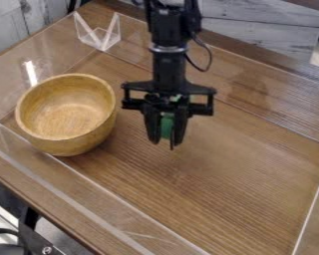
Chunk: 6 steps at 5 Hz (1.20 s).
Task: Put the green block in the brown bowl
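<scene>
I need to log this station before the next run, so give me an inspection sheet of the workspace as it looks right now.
Surface: wooden table under a glossy clear sheet, with a raised clear edge along the front.
Job's things: green block held upright in the claw, clear of the table; brown bowl to its left, nothing in it.
Clutter: a clear plastic stand at the back.
Grippers: claw shut on the green block, pointing down.
Cables: a dark cable loops beside the arm.
Surroundings: pale counter at the back right.

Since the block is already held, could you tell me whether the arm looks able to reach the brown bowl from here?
Probably yes: the gripper holds the green block just right of the brown bowl, with nothing between them.
</scene>
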Motion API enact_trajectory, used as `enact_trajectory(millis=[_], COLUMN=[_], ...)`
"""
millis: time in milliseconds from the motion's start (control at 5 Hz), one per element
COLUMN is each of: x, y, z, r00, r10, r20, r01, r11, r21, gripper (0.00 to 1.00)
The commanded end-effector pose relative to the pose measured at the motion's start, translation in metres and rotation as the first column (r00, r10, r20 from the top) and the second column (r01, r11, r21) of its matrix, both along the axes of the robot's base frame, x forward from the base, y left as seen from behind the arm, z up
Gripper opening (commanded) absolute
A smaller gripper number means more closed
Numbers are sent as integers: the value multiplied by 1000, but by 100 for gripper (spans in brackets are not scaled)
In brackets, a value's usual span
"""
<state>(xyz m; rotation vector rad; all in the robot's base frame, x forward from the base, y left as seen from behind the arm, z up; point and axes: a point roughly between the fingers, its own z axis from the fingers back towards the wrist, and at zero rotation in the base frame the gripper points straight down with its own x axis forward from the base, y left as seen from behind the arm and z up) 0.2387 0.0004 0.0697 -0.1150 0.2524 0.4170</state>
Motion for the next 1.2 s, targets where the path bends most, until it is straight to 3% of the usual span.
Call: enact_trajectory(millis=[0, 200, 400, 600, 1000], x=[0, -15, -42, -50, -40], y=[16, 40, 80, 114, 130], z=[28, 42, 48, 51, 35], r00=[997, 994, 989, 989, 983], r10=[13, 37, 83, 56, 93], r20=[81, 99, 118, 135, 158], r01=[-12, -34, -79, -50, -82], r11=[1000, 999, 996, 997, 994], r21=[-11, -26, -42, -53, -76], gripper=[0, 0, 0, 0, 0])
